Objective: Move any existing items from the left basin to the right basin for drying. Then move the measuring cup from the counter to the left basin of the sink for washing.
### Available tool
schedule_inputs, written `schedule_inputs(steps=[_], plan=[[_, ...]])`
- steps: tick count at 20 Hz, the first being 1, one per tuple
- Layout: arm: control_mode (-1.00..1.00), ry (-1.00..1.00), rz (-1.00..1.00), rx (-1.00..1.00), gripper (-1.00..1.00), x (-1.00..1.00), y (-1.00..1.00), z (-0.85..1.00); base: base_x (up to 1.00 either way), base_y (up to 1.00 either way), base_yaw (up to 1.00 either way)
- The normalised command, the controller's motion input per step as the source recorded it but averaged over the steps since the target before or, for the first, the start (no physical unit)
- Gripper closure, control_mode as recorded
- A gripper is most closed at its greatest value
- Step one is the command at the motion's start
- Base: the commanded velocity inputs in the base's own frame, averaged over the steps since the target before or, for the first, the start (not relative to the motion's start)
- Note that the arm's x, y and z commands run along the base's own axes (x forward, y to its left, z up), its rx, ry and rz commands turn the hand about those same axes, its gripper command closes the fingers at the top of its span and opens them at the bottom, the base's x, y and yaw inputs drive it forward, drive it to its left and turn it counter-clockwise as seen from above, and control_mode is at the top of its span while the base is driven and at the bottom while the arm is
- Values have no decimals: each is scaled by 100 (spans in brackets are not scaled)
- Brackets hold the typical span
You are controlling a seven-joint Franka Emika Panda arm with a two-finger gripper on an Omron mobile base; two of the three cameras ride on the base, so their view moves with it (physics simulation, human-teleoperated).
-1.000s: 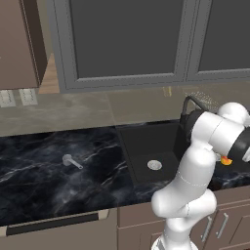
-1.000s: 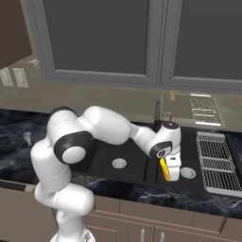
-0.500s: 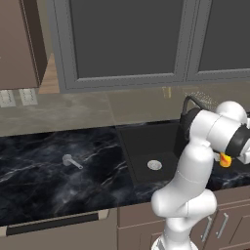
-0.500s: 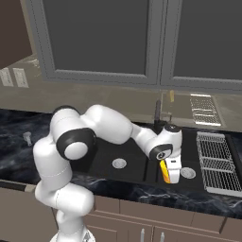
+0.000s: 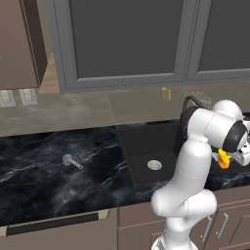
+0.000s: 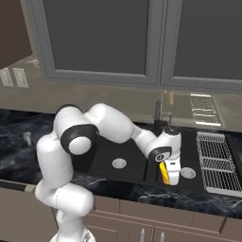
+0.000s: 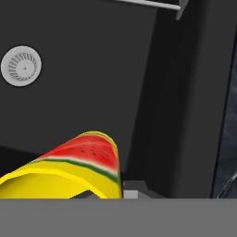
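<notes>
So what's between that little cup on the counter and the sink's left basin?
In the left base view, nothing but bare black counter lies between the measuring cup and the left basin; the stretch holds no other item.

We find no readable text, labels, brands or numbers anywhere; cabinets, counter [image 5: 44,166] and sink carry none. The yellow item [image 7: 69,173] bears just a watermelon-slice picture, red with dark seeds and a green rim, no lettering.
</notes>
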Motion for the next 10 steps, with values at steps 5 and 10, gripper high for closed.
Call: schedule_inputs(steps=[5,10], plan=[[-100,1,1,0,100,13,0,-15,0,0,0],[-100,0,2,0,100,8,0,-13,0,0,0]])
